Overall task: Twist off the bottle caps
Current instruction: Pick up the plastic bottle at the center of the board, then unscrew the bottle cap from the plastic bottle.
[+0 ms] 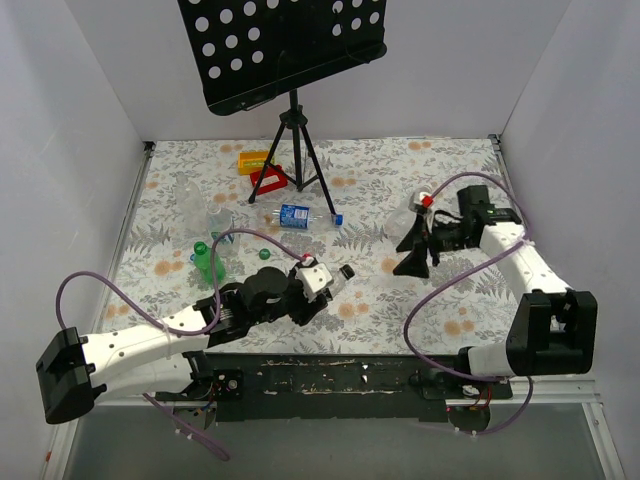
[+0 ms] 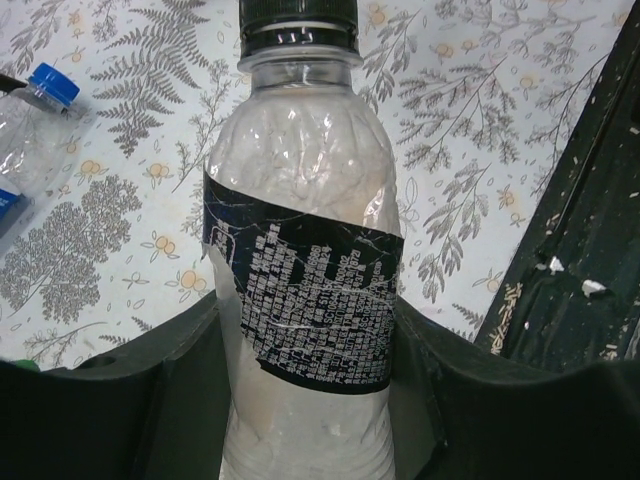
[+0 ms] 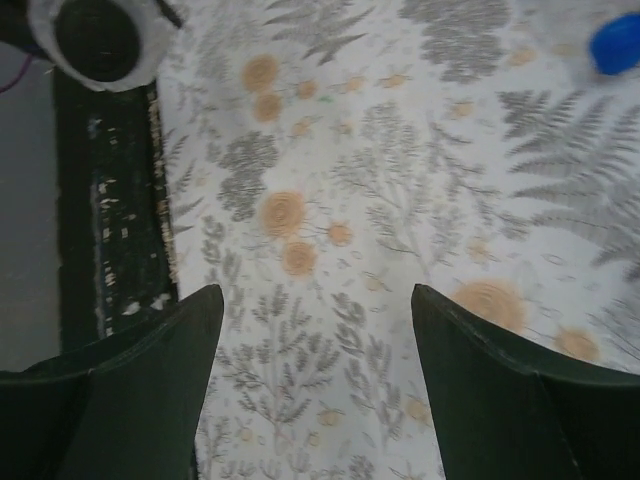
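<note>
You will find no text you could read here. The clear bottle (image 2: pixel 300 150) seen close by the left wrist camera wears a dark label (image 2: pixel 310 310) of dense white fine print, too small and creased to make out. In the top view, the blue-and-white label (image 1: pixel 294 214) on a lying bottle (image 1: pixel 312 218) is illegible too.

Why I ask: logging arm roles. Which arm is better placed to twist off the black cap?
Likely right. The left claw is clamped around the bottle, leaving its black cap exposed; the right claw is open, empty above the table, free to twist.
</note>
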{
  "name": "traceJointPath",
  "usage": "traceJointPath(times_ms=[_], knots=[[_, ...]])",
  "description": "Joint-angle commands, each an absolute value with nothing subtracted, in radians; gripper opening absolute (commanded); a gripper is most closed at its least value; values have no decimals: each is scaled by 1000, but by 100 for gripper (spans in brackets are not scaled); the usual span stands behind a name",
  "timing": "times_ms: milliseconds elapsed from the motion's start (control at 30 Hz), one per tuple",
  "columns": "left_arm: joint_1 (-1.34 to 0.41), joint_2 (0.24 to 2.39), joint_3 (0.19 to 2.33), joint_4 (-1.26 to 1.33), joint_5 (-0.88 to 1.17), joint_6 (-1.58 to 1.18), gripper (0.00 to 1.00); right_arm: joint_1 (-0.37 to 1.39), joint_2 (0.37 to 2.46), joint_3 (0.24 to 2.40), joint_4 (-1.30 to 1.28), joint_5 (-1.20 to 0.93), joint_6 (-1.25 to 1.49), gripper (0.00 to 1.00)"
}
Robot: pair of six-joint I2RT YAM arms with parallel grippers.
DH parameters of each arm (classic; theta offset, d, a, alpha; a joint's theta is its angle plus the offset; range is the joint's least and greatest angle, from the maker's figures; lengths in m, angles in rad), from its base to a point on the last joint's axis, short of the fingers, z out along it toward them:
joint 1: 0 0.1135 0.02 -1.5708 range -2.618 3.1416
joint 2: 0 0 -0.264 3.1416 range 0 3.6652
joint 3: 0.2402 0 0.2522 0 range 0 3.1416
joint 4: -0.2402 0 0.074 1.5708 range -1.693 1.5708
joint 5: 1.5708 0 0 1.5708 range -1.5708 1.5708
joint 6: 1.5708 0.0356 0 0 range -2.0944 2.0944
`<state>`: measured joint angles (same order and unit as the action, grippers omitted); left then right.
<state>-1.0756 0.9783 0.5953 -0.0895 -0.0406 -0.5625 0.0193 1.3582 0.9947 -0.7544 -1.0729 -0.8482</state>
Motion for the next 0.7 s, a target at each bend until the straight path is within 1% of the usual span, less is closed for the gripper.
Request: traceJointPath(times_ms=[0, 100, 233, 400, 633, 667], knots=[[-1078, 927, 555, -94, -63, -503, 10, 182, 1351, 994, -934, -1135, -921, 83], [-1078, 928, 548, -87, -54, -500, 10, 299, 1333, 966, -850, -1092, -833, 83], [-1078, 937, 551, -100, -51, -500, 10, 391, 1310, 956, -752, -1019, -740, 83], [-1078, 927, 549, -107, -61, -499, 10, 416, 1316, 992, -672, -948, -597, 82], [-1078, 934, 555, -112, -52, -492, 10, 436, 1339, 1005, -655, -1002, -494, 82], [-1078, 936, 557, -112, -49, -492, 10, 443, 1347, 1006, -652, -1006, -488, 81]])
